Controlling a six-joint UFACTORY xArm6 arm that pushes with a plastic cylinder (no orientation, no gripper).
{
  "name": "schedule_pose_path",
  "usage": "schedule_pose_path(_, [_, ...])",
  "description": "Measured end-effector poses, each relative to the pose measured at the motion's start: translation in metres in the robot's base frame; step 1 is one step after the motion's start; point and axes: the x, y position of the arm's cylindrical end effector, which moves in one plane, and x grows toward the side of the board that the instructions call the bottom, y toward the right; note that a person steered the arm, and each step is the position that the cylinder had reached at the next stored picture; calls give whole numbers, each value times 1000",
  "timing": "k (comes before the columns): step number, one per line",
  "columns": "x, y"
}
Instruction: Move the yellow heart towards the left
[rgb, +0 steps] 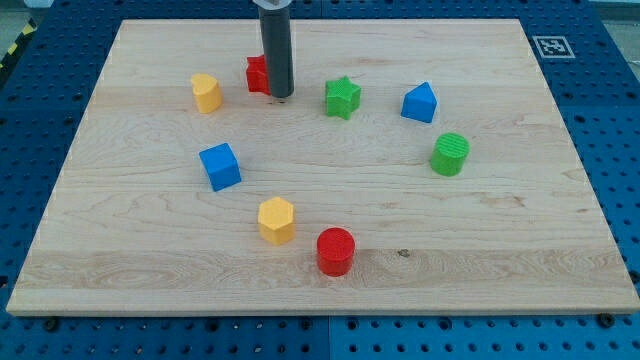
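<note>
my tip (281, 96) rests on the counter (500, 270) against the right side of a red block (258, 74), holding nothing, being a bare rod. the yellow heart (206, 92) sits just left of that red block, apart from it, toward the view's left.
</note>
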Motion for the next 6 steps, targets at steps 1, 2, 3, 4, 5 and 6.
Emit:
schedule_pose_path(1, [1, -6])
schedule_pose_path(2, [6, -36])
schedule_pose_path(3, [6, -77])
schedule_pose_path(4, [-16, -118])
schedule_pose_path(5, [-33, -122])
schedule_pose_path(6, [-45, -110])
